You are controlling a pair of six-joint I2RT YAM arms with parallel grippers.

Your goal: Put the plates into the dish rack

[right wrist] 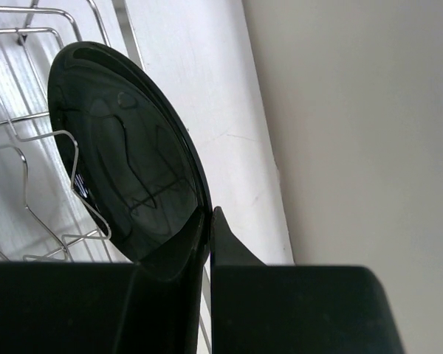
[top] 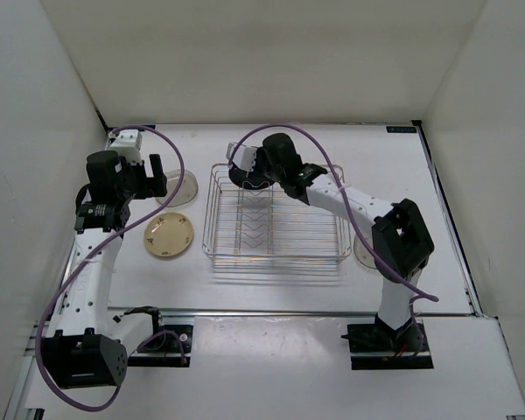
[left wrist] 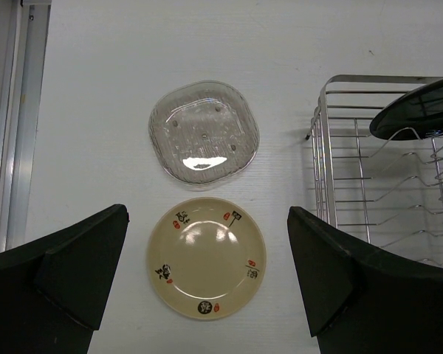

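white left arm (top: 92, 262), white right arm (top: 354, 206), black joint housings, looping purple cables (top: 171, 150); black wedge-shaped claw fingers (left wrist: 66, 276)

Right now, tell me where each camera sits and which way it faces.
Top external: above and behind the bases, looking down on table, dish rack, left arm, right arm.
Left wrist: faces straight down at cream plate and clear plate; open jaws frame the bottom.
Right wrist: looks along shut jaws pinching black plate, rack wires beside.
Shared: both wrist views show rack and black plate.
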